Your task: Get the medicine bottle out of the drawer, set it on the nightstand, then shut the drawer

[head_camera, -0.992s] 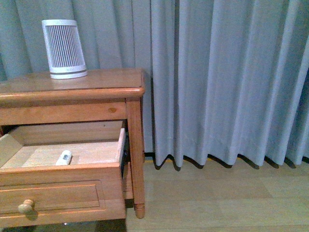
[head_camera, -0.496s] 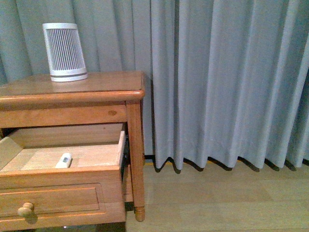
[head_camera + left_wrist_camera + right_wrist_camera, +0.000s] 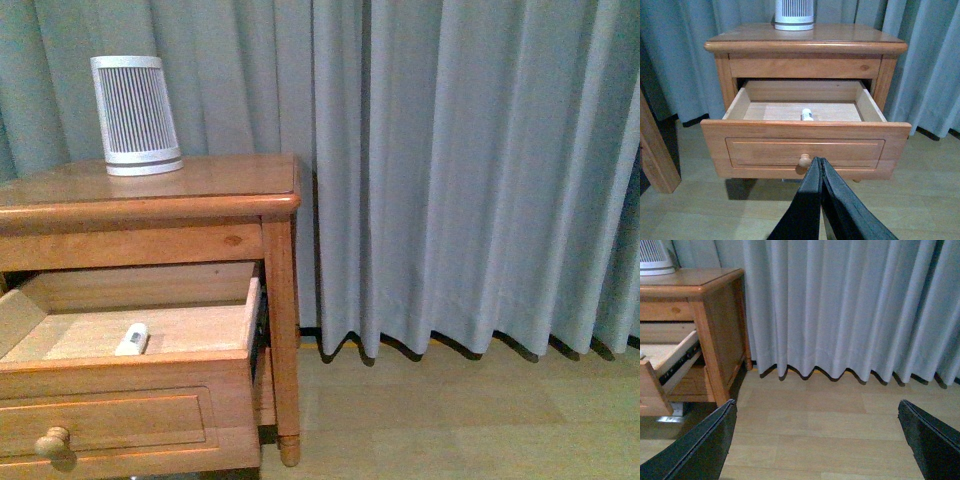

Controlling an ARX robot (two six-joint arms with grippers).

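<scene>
The orange-brown nightstand (image 3: 190, 180) stands at the left, its upper drawer (image 3: 150, 400) pulled open. A tiny white medicine bottle (image 3: 132, 339) lies on its side on the pale drawer floor. In the left wrist view the nightstand (image 3: 805, 45), the open drawer (image 3: 805, 145) and the bottle (image 3: 807, 114) face me. My left gripper (image 3: 819, 161) is shut and empty, well back from the drawer's round knob (image 3: 804, 161). My right gripper (image 3: 817, 412) is open above bare floor, right of the nightstand (image 3: 715, 295). Neither arm shows in the front view.
A tall white slatted cylinder (image 3: 135, 115) stands on the nightstand's top at the back left. Grey curtains (image 3: 460, 170) hang behind and to the right. Pale wood flooring (image 3: 450, 410) spreads to the right. A wooden post (image 3: 655, 160) shows at one edge of the left wrist view.
The front view has shifted: the nightstand and drawer sit slightly lower in the picture than a second ago. The bottle lies in the same place in the drawer.
</scene>
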